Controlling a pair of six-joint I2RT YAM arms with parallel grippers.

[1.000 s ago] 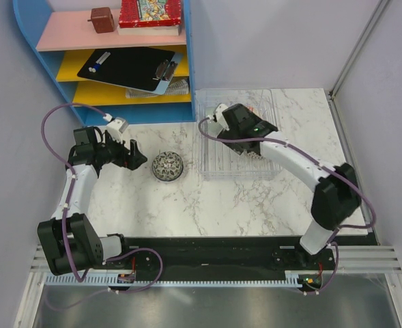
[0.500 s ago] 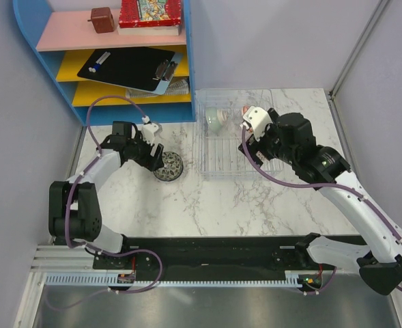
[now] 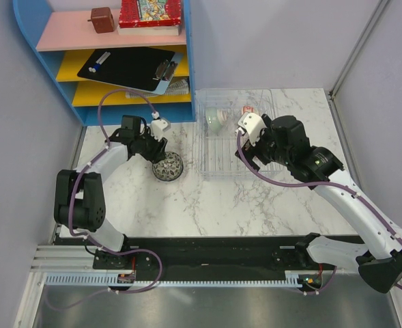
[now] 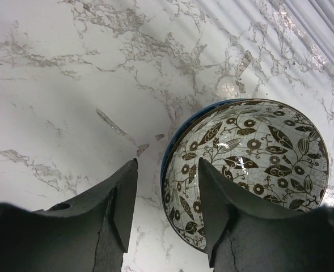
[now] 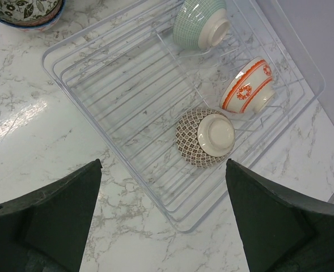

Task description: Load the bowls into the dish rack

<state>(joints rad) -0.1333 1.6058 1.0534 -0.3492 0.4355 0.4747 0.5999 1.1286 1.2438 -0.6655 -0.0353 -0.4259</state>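
- Top view: the left end effector (image 3: pixel 158 150) is at the far-left rim of the leaf-patterned bowl (image 3: pixel 166 165). That bowl sits upright on the marble surface (image 3: pixel 187 205), just left of the dish rack (image 3: pixel 218 156).
- The right end effector (image 3: pixel 247 152) hangs over the rack's middle. A pale green bowl (image 3: pixel 216 121) lies in the rack's far-left corner. A blue shelf unit (image 3: pixel 30 61) stands behind the left arm.
- Left wrist view: the left end effector (image 4: pixel 167 207) is partly open and grips nothing. One finger is outside the bowl's rim and the other is over its inside. Whether either touches the rim cannot be told.
- Right wrist view: the right end effector (image 5: pixel 167 224) is spread wide and empty above the rack's near edge.
- Three bowls are in the rack, tipped with their feet showing: the pale green bowl, a white bowl with red marks (image 5: pixel 249 85) and a brown mesh bowl (image 5: pixel 205 136).
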